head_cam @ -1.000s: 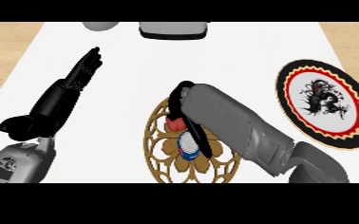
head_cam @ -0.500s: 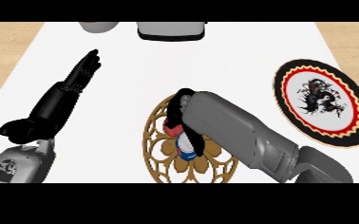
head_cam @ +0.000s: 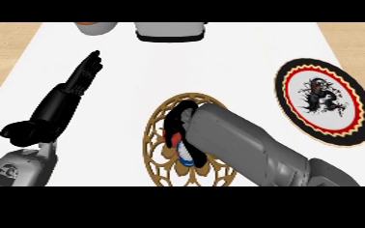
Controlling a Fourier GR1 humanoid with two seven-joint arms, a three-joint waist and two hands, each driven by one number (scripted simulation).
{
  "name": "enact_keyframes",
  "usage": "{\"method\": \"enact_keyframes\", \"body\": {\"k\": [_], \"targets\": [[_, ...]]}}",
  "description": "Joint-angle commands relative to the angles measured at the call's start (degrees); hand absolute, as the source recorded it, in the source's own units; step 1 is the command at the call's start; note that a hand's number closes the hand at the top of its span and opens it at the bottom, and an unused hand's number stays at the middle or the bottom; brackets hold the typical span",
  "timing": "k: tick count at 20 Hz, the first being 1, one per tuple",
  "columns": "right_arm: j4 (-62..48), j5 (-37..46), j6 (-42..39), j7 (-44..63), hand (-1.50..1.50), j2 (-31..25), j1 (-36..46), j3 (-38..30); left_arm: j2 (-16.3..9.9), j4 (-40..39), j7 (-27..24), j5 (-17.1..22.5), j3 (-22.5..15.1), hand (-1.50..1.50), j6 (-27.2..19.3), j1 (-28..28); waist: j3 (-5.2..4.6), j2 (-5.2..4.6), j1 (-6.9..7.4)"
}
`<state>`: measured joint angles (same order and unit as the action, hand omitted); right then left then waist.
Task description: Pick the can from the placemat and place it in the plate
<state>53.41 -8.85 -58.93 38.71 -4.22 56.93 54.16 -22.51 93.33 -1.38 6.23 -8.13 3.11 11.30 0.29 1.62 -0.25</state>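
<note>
Can (head_cam: 184, 155) lies on the round gold-patterned placemat (head_cam: 158, 166), red, white and blue showing. Right hand (head_cam: 178, 125) covers it, fingers curled round it. Plate (head_cam: 322, 99) sits well apart at the desk's (head_cam: 214, 63) right. Left hand (head_cam: 68, 96) rests open at left, fingers straight.

Kitchen counter setting: white countertop (head_cam: 214, 63) with light wood edges, round gold lattice placemat (head_cam: 160, 147), round black-red-white patterned plate (head_cam: 321, 101), a white bowl-like vessel (head_cam: 96, 27) and a white-and-black appliance base (head_cam: 171, 31) at the far edge.
</note>
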Motion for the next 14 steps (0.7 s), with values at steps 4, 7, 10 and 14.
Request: {"method": "enact_keyframes", "body": {"k": [4,7,10,14], "targets": [[17.18,15.83,21.11,0.69,1.5,-7.1,-1.21,0.25,-0.58,-1.87,0.98,0.67,2.33,0.0,-1.28,-3.62,0.8,3.79,-7.27],[25.15,21.09,28.46,-0.42,1.5,-10.05,-2.01,-0.66,-0.18,-2.18,0.56,0.44,2.62,0.0,-2.09,-5.12,0.75,3.97,-9.02],[33.26,26.29,35.42,-1.25,1.5,-13.86,-4.27,-1.14,-0.95,-1.93,0.69,1.03,3.97,0.0,-2.19,-6.15,0.69,3.67,-9.7],[44.73,31.06,42.16,-1.78,1.5,-20.41,-9.22,-2.24,-1.85,-1.54,-0.17,0.9,5.17,0.0,-2.38,-7.78,0.5,3.05,-10.76]]}}
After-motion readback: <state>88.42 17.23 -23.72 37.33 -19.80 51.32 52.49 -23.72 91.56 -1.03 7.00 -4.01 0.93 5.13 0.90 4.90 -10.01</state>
